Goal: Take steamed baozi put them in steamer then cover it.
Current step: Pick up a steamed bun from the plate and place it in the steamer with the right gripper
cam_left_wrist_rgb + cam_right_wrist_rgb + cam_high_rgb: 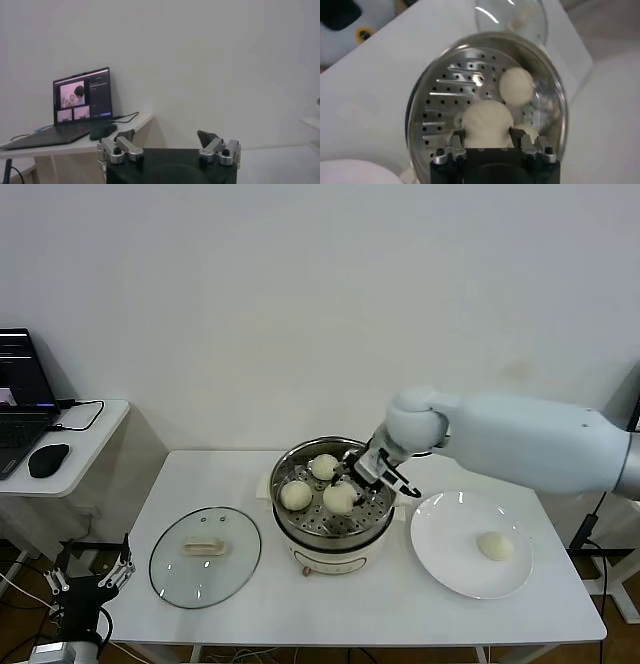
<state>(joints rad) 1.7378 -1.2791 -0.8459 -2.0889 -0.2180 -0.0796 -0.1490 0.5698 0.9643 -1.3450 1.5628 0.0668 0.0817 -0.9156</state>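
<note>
Jaws on my right gripper (487, 136) pinch a baozi (486, 120) from both sides, low over the perforated tray of the steamer (283, 467), where two other buns (296, 495) already sit close by. My worry is the release: if I spread the fingers while the bun hangs above the tray, it may roll against its neighbours, and soft dough could stick to a pad and lift out with me. One last bun (495, 545) waits on the white plate (440, 564). I see the cover (205, 556) flat on the table, left of the pot. My left gripper (170, 148) is parked low at the left, jaws spread wide.
</note>
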